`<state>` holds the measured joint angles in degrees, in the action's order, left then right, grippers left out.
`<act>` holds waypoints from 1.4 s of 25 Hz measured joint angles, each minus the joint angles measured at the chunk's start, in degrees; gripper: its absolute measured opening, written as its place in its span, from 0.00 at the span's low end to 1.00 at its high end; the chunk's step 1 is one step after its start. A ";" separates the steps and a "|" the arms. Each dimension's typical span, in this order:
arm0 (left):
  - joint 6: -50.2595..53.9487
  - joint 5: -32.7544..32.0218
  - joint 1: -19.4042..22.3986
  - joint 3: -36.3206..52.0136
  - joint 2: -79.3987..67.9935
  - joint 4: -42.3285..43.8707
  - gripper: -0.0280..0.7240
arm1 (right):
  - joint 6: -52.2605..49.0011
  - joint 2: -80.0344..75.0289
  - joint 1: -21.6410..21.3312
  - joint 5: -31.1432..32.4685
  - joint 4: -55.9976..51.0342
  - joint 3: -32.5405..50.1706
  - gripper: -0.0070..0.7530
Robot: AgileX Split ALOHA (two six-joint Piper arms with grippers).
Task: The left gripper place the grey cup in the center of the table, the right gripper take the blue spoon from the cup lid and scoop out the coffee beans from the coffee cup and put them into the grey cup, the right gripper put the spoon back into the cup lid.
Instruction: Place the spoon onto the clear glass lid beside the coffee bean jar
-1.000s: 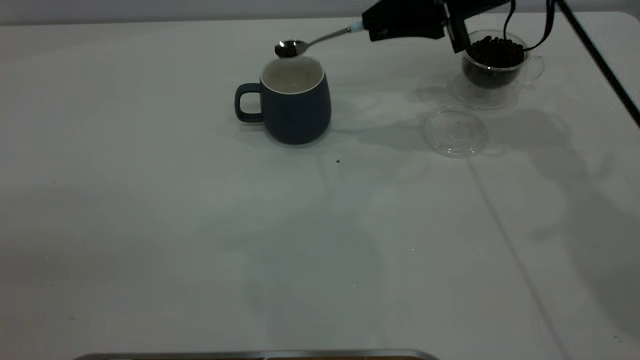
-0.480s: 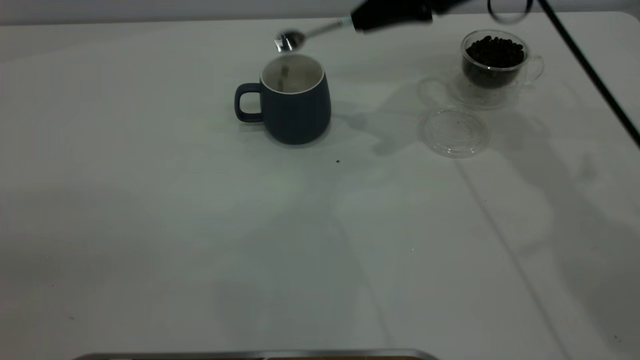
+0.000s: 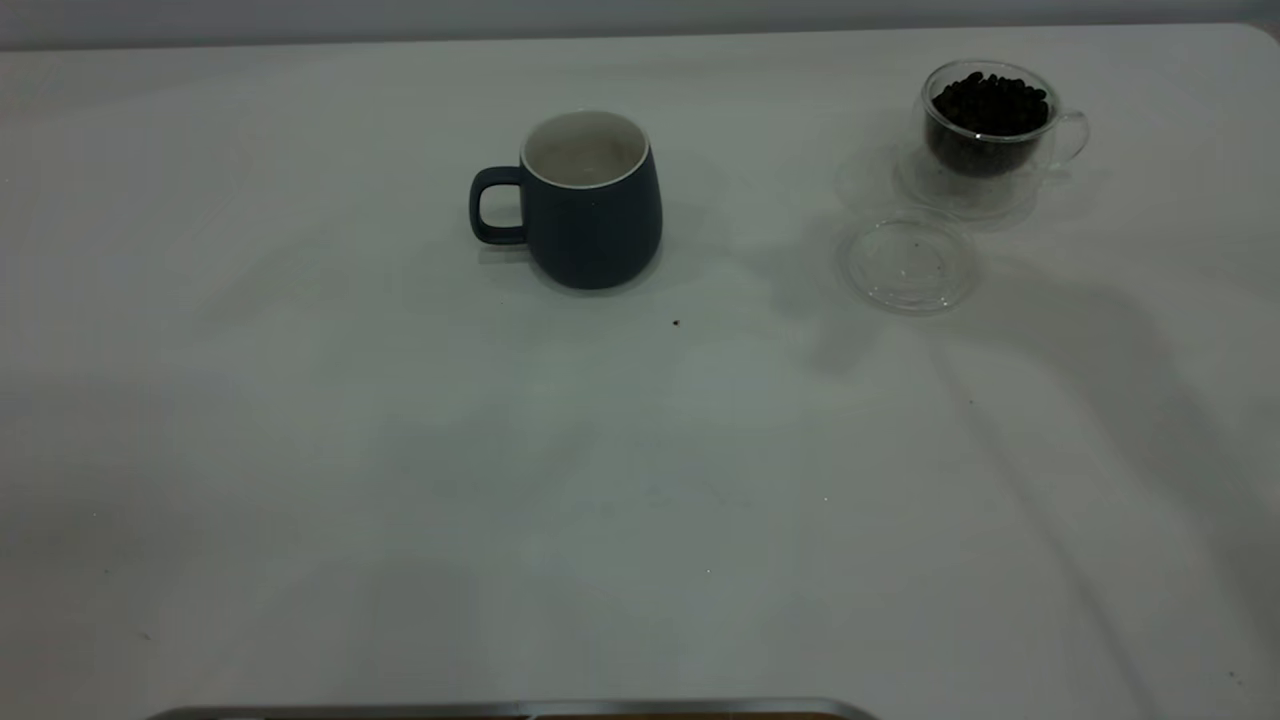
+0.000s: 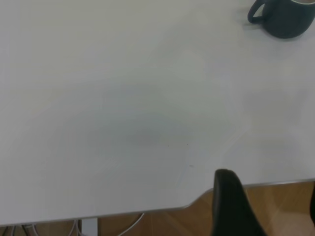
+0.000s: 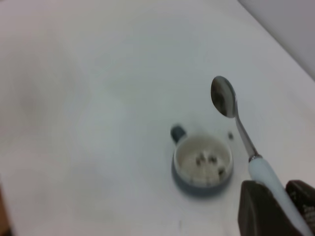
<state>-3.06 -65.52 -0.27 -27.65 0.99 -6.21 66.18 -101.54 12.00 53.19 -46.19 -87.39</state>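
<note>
The grey cup (image 3: 585, 200) stands upright left of the table's middle at the back, handle to the left. From high above, the right wrist view shows a few coffee beans in the grey cup (image 5: 203, 162). My right gripper (image 5: 290, 206) is shut on the pale blue handle of the spoon (image 5: 231, 113), well above the cup; the spoon bowl looks empty. The glass coffee cup (image 3: 990, 125), full of beans, stands at the back right, with the clear cup lid (image 3: 910, 265) just in front of it. My left gripper (image 4: 270, 206) is open over the table's edge. Neither arm shows in the exterior view.
One stray coffee bean (image 3: 676, 322) lies on the white table (image 3: 400, 480) in front of the grey cup. The left wrist view shows the grey cup (image 4: 285, 19) far off and the table edge (image 4: 147, 210) with wooden floor beyond.
The right gripper tipped the spoon over the grey cup, then rose with it out of the exterior view. The cups and lid have not moved.
</note>
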 joint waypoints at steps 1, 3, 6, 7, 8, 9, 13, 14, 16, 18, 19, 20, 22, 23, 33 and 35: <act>0.00 0.00 0.00 0.00 0.00 0.00 0.64 | -3.81 3.10 -1.00 2.07 2.54 1.34 0.14; 0.00 0.00 0.00 0.00 0.00 0.00 0.64 | -8.79 9.15 -4.45 3.66 6.12 6.21 0.14; 0.00 0.00 0.00 0.00 0.00 0.00 0.64 | -10.28 11.48 -12.35 0.31 4.63 17.42 0.14; 0.00 0.00 0.00 0.00 0.00 0.00 0.64 | -10.14 10.33 -14.37 -2.09 2.43 21.38 0.14; 0.00 0.00 0.00 0.00 0.00 0.00 0.64 | -9.36 8.75 -16.38 -4.21 0.02 24.88 0.14; 0.00 0.00 0.00 0.00 0.00 0.00 0.64 | -8.02 6.37 -17.95 -5.70 -3.09 27.73 0.14; 0.05 0.00 0.00 0.00 0.00 0.00 0.64 | 1.56 -4.43 -21.30 -9.18 -14.19 31.70 0.14; 0.05 0.00 0.00 0.00 0.00 0.00 0.64 | 3.49 -7.25 -21.75 -9.63 -17.06 31.49 0.14; 0.05 0.00 0.00 0.00 0.00 0.00 0.64 | 5.91 -12.28 -22.44 -10.44 -21.14 30.20 0.14; 0.05 0.00 0.00 0.00 0.00 0.00 0.64 | 7.16 -16.92 -22.78 -11.44 -23.70 28.49 0.14; 0.05 0.00 0.00 0.00 0.00 0.00 0.64 | 7.35 -19.15 -22.78 -11.75 -24.23 27.44 0.14; 0.05 0.00 0.00 0.00 0.00 0.00 0.64 | 7.43 -21.16 -22.83 -11.87 -24.59 26.37 0.14; 0.05 0.00 0.00 0.00 0.00 0.00 0.64 | 7.57 -24.33 -22.83 -11.94 -25.30 24.42 0.14; 0.05 0.00 0.00 0.00 0.00 0.00 0.64 | 7.57 -25.85 -22.83 -11.94 -25.47 23.39 0.14; 0.05 0.00 0.00 0.00 0.00 0.00 0.64 | 8.08 -34.80 -22.83 -9.83 -28.02 19.23 0.15; 0.05 0.00 0.00 0.00 0.00 0.00 0.64 | 9.13 -35.71 -22.78 -8.60 -28.31 19.23 0.15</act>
<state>-3.01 -65.52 -0.27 -27.65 0.99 -6.21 75.30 -137.25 -10.77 44.59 -74.50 -68.16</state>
